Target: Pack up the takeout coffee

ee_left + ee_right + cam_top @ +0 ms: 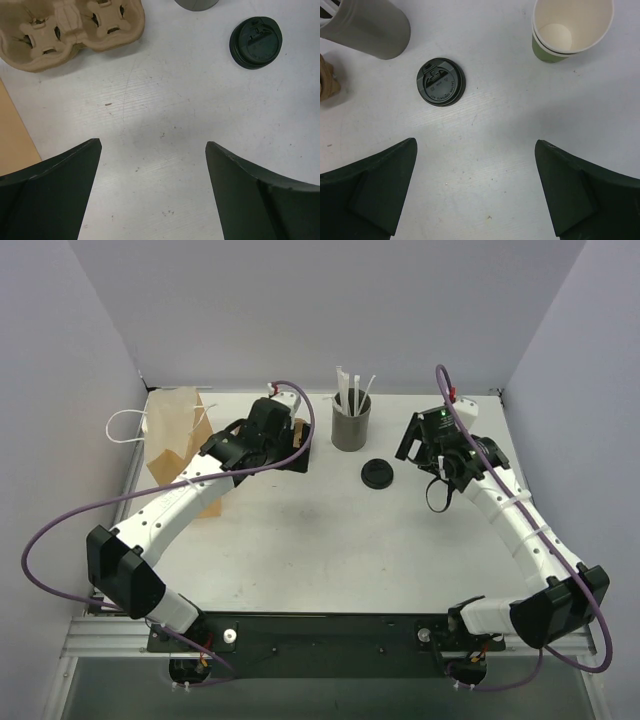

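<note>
No lidded green cup is in view. A green paper cup [572,30] with no lid and a cream inside stands at the top right of the right wrist view. A round black lid [377,473] lies flat on the table by itself, apart from the cup; it also shows in the left wrist view [256,42] and the right wrist view [440,82]. My left gripper [152,144] is open and empty above bare table, left of the lid. My right gripper [475,142] is open and empty above bare table, with the lid and the cup ahead of it.
A grey straw holder [351,420] with wrapped straws stands behind the lid. A brown pulp cup carrier [70,30] lies ahead-left of my left gripper. A brown paper bag [172,440] with white handles stands at the far left.
</note>
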Controlling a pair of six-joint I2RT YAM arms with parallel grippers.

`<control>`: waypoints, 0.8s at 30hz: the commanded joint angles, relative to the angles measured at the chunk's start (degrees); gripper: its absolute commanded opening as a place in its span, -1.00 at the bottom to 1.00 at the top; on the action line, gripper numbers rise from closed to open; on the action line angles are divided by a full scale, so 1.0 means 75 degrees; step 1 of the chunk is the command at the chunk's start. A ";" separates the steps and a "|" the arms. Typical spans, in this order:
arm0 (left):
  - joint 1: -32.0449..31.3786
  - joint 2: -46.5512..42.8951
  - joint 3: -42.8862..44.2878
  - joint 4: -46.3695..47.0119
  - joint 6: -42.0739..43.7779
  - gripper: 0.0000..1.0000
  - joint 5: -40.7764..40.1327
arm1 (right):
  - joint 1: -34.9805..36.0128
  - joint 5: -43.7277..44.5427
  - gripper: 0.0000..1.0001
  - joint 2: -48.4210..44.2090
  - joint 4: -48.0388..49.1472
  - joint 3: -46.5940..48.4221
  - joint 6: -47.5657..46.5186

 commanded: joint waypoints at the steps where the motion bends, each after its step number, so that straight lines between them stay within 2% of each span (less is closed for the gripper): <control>1: 0.0087 -0.0408 0.0202 0.0091 -0.0090 0.95 -0.0033 | -0.0202 0.0337 0.98 -0.0048 -0.0310 0.0175 -0.0023; 8: 0.0111 -0.0327 0.0249 -0.0155 -0.0266 0.95 0.0072 | -0.1033 -0.0014 0.86 0.0092 -0.0509 0.0292 -0.0058; 9: 0.0111 -0.0327 0.0237 -0.0167 -0.0278 0.95 0.0165 | -0.1440 -0.0143 0.82 0.0139 -0.0521 0.0292 -0.0047; 15: 0.0111 -0.0467 0.0202 -0.0132 -0.0231 0.95 0.0295 | -0.2580 -0.0460 0.52 0.0631 -0.0510 0.0537 -0.0210; 16: 0.0111 -0.0490 0.0213 -0.0132 -0.0231 0.95 0.0330 | -0.2906 -0.0518 0.41 0.0817 -0.0510 0.0584 -0.0234; 24: 0.0122 -0.0467 0.0284 -0.0214 -0.0196 0.95 0.0354 | -0.3717 -0.0788 -0.03 0.1873 -0.0264 0.0971 -0.0351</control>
